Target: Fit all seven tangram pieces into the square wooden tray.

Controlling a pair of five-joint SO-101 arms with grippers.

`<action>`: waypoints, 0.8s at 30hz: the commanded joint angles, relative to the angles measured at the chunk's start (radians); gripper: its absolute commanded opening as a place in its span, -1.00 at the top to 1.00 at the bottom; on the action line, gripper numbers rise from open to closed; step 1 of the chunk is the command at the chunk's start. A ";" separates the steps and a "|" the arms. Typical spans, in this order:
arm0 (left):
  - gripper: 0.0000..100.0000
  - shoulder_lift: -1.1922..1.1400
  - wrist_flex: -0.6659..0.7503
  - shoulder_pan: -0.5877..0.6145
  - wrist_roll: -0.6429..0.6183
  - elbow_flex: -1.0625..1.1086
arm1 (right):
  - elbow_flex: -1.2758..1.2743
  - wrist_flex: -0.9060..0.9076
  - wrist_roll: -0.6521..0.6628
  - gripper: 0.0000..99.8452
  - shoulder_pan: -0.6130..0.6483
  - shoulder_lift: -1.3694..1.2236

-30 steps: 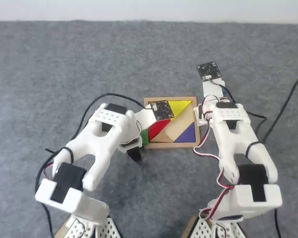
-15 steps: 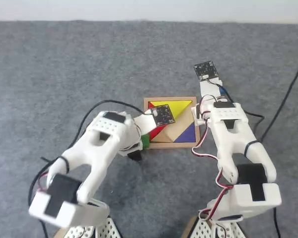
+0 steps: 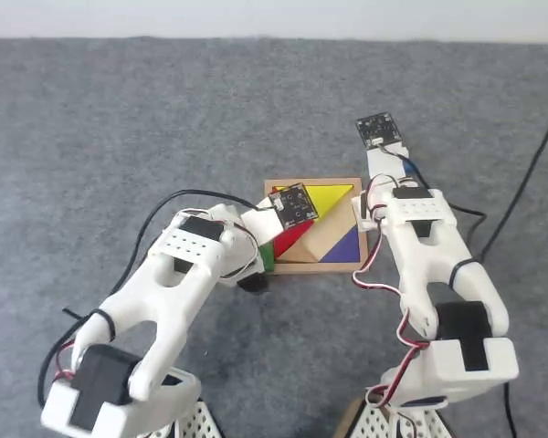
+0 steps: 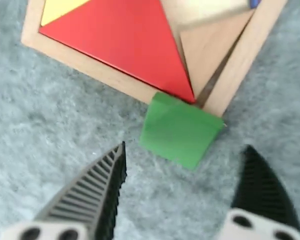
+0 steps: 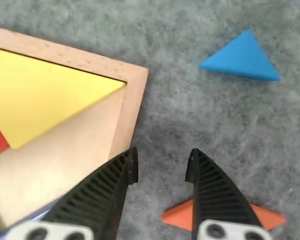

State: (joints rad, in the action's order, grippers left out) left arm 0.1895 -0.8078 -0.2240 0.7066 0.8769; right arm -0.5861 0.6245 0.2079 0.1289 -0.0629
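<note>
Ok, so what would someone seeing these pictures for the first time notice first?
Probably the wooden tray in the middle of the grey carpet, partly filled with a big red triangle and a yellow triangle. Next, the green piece lying against the tray's corner, just ahead of the open left fingers. A blue triangle and an orange piece lie loose beside the tray near the right fingers.

Grey carpeted bench [image 3: 119, 119] carries the wooden tray [image 3: 320, 267], green piece [image 4: 180, 130] at its 7 o'clock corner, blue triangle [image 5: 242, 57] toward 2 o'clock, orange triangle [image 5: 179, 216] nearby.
</note>
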 commanded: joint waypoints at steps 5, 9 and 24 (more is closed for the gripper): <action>0.26 -0.140 -0.057 -0.005 -0.029 -0.179 | 0.055 -0.013 0.005 0.67 0.005 0.005; 0.26 -0.229 -0.103 -0.005 -0.055 -0.271 | 0.055 -0.013 0.005 0.67 0.005 0.005; 0.42 -0.247 -0.166 -0.043 0.025 -0.280 | 0.055 -0.012 0.005 0.67 0.005 0.007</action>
State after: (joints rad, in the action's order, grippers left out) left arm -0.0621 -0.9628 -0.2317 0.7204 0.6437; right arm -0.5861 0.6245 0.2079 0.1289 -0.0629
